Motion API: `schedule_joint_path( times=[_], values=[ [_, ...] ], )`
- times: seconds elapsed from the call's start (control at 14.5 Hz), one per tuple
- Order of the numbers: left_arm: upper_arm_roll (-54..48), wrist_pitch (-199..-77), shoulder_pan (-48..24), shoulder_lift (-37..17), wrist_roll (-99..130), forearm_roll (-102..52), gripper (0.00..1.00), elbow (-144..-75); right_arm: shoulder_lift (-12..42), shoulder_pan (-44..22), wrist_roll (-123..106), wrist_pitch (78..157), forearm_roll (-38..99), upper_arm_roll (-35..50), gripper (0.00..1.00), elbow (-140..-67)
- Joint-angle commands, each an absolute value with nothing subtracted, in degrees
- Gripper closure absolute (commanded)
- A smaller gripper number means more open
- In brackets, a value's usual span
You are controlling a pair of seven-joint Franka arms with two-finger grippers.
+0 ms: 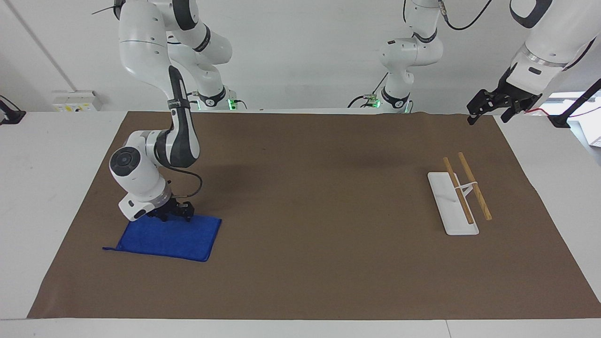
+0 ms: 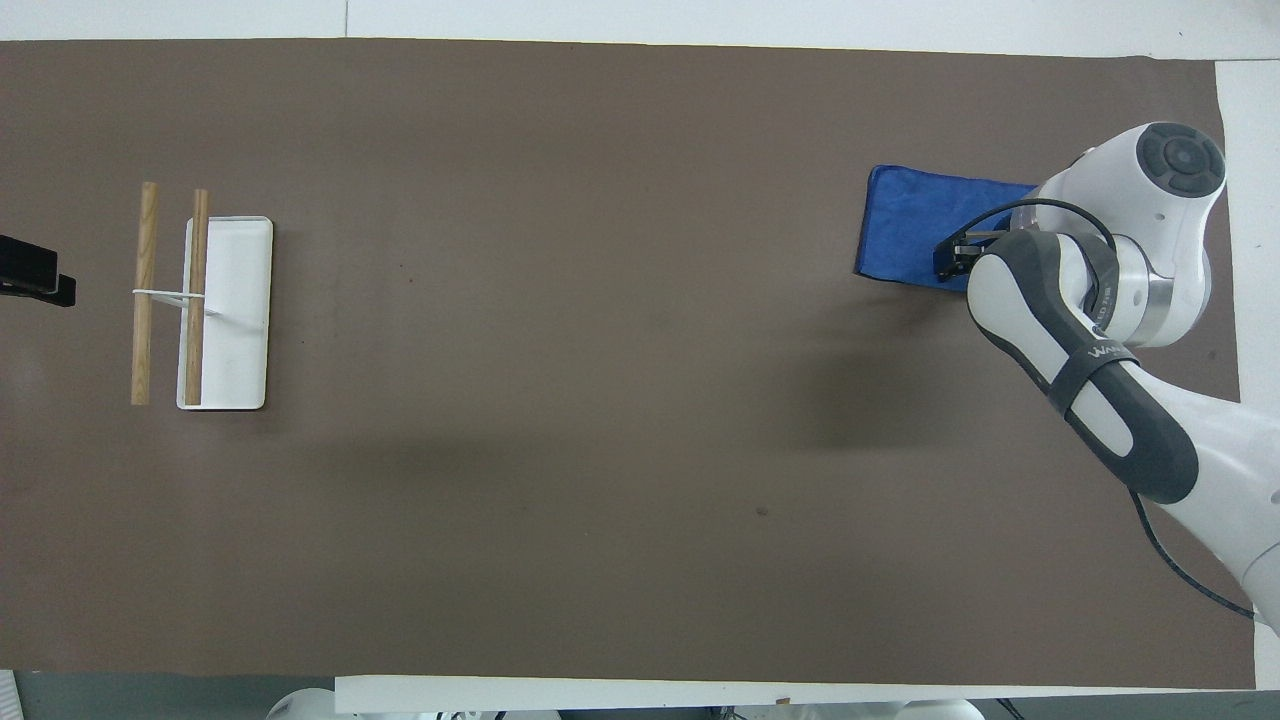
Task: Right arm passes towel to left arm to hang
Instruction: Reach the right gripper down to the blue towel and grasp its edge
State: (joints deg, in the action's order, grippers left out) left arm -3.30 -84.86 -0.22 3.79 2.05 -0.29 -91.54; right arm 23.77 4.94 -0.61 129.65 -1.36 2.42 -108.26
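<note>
The blue towel point(image 1: 166, 239) lies flat on the brown mat toward the right arm's end of the table, its thin loop tail point(image 1: 107, 248) at the corner farthest from the robots. It also shows in the overhead view point(image 2: 905, 235). The right gripper point(image 1: 176, 215) is low at the towel's edge nearest the robots, and in the overhead view point(image 2: 948, 262) it sits at that same edge. The left gripper point(image 1: 490, 109) is open, empty and raised over the middle of the mat's edge at the left arm's end, where the left arm waits; its tip shows in the overhead view point(image 2: 35, 280).
A white rack base point(image 1: 450, 206) with two wooden rods point(image 1: 474, 185) on a thin white stand sits toward the left arm's end; it also shows in the overhead view point(image 2: 235, 310). The brown mat point(image 1: 319, 211) covers most of the table.
</note>
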Motion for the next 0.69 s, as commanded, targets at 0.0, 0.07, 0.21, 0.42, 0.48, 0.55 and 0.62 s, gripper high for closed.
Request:
schedule_joint_path(
  times=[0.0, 0.07, 0.21, 0.42, 0.48, 0.55, 0.62],
  values=[
    [-3.51, -84.29, 0.18, 4.22, 1.93, -0.62, 0.00, -91.85, 22.85, 5.62, -2.37, 130.34, -0.35, 2.72, 0.42, -109.86],
    [-3.52, -84.29, 0.18, 4.22, 1.93, -0.62, 0.00, -91.85, 22.76, 5.54, -2.46, 130.34, -0.35, 2.72, 0.50, -109.86],
    [-3.52, -84.29, 0.18, 4.22, 1.93, -0.62, 0.00, -91.85, 22.76, 5.45, -2.46, 130.34, -0.35, 2.72, 0.73, -109.86],
    [-3.52, -84.29, 0.18, 4.22, 1.93, -0.62, 0.00, -91.85, 22.76, 5.36, -2.46, 130.34, -0.44, 2.72, 0.97, -109.78],
    [-3.52, -84.29, 0.18, 4.22, 1.93, -0.62, 0.00, -91.85, 22.76, 5.19, -2.46, 129.99, -0.44, 2.72, 1.00, -109.51],
    [-3.52, -84.29, 0.18, 4.22, 1.93, -0.62, 0.00, -91.85, 22.76, 5.01, -2.46, 128.77, -0.44, 2.81, 1.00, -108.73],
    [-3.52, -84.29, 0.18, 4.22, 1.93, -0.62, 0.00, -91.85, 22.68, 5.01, -2.46, 126.50, -0.44, 3.68, 1.00, -107.07]
  ],
)
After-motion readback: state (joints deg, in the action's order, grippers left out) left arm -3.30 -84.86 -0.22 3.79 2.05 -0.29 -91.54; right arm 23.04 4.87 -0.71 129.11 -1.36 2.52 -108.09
